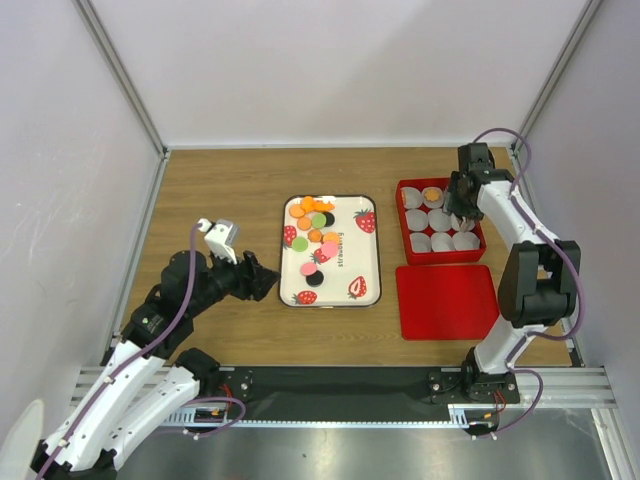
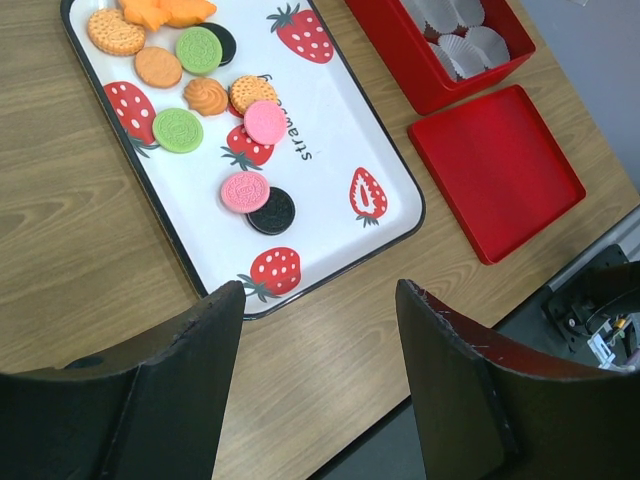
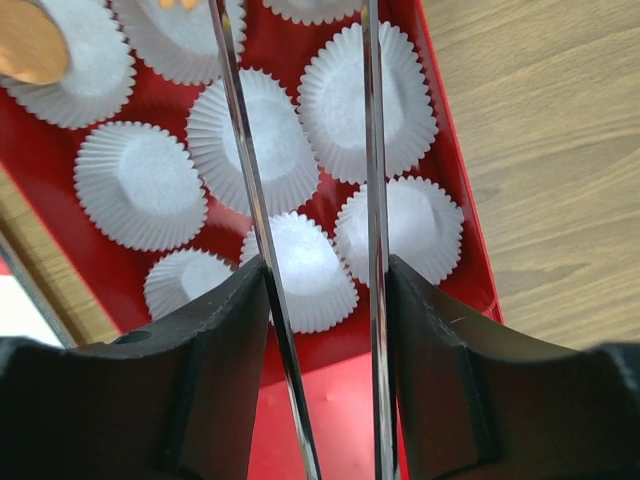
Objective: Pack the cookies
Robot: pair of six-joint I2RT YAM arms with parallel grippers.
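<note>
The cookies (image 1: 315, 222), orange, pink, green and black discs, lie on the left part of a white strawberry tray (image 1: 350, 255). The left wrist view shows them too, among them a pink one (image 2: 245, 191) and a black one (image 2: 271, 211). My left gripper (image 1: 262, 280) is open and empty, well above the table by the tray's near left corner (image 2: 320, 295). My right gripper (image 1: 462, 205) is over the red box (image 1: 402, 225) and half open around metal tongs (image 3: 240, 150), whose arms stand apart and empty above the white paper cups. Orange cookies lie in two far cups (image 1: 432, 194).
The red lid (image 1: 447, 301) lies flat on the table just in front of the box, and shows in the left wrist view (image 2: 495, 170). White walls close in the table at the back and both sides. The black base rail runs along the near edge.
</note>
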